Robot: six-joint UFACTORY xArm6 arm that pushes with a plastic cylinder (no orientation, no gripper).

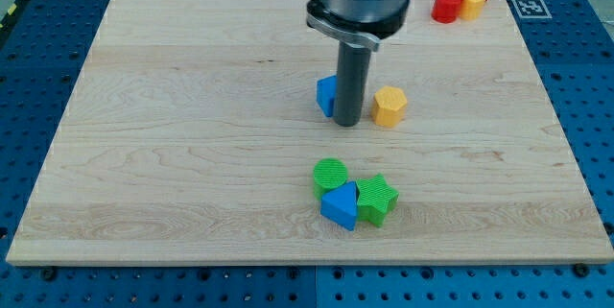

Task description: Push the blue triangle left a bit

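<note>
Camera view: my tip [347,123] stands near the worktop [173,154] centre, just at 3 o'clock of a partly hidden blue block [326,94], with the yellow block [389,106] at 3 o'clock of the rod; there are no fingers, only the bare rod. The blue triangle [340,205] looks to be the one at 6 o'clock, wedged touching the green cylinder [331,174] and green star [378,200]. Risk: pushing left from here shoves the wrong blue block; striking the cluster carelessly drags the green neighbours along.
</note>
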